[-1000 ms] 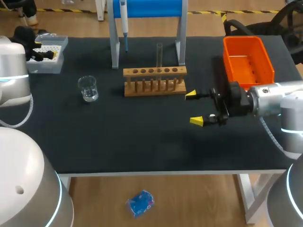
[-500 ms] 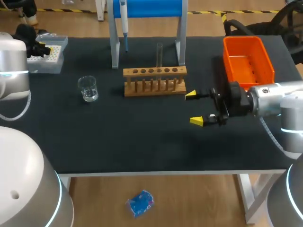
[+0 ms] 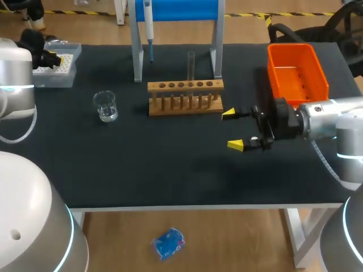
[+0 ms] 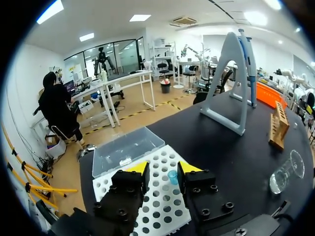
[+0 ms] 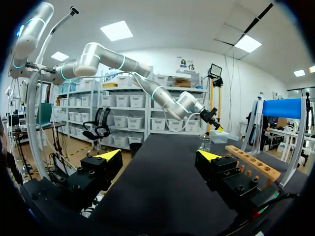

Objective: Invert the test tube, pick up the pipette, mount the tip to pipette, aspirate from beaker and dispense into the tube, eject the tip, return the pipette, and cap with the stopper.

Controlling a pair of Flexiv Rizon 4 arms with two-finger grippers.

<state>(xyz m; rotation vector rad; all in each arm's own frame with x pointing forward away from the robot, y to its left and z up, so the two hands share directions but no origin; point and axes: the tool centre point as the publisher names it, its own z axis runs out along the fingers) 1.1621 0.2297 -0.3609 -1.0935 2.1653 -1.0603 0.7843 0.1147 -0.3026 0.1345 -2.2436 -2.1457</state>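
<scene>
My left gripper [image 3: 47,58] hangs over the white tip box [image 3: 58,72] at the table's far left corner. In the left wrist view its fingers [image 4: 139,167] stand a little apart, open, over the perforated tray [image 4: 105,185]. A small blue piece [image 4: 172,177] sits in a hole between them, nearer one finger and not gripped. The pipette [image 3: 148,27] hangs on the blue stand [image 3: 177,11]. A clear test tube [image 3: 191,65] stands upright in the wooden rack [image 3: 185,97]. The beaker [image 3: 106,106] stands left of the rack. My right gripper [image 3: 233,130] is wide open and holds nothing, right of the rack.
An orange bin [image 3: 296,72] stands at the table's far right, just behind my right arm. The tip box's clear lid [image 4: 125,150] lies open beyond the tray. Bare black tabletop [image 3: 170,164] runs along the front.
The left gripper's fingers have drawn closer together and it has shifted slightly over the tip box. The right arm has not moved.
</scene>
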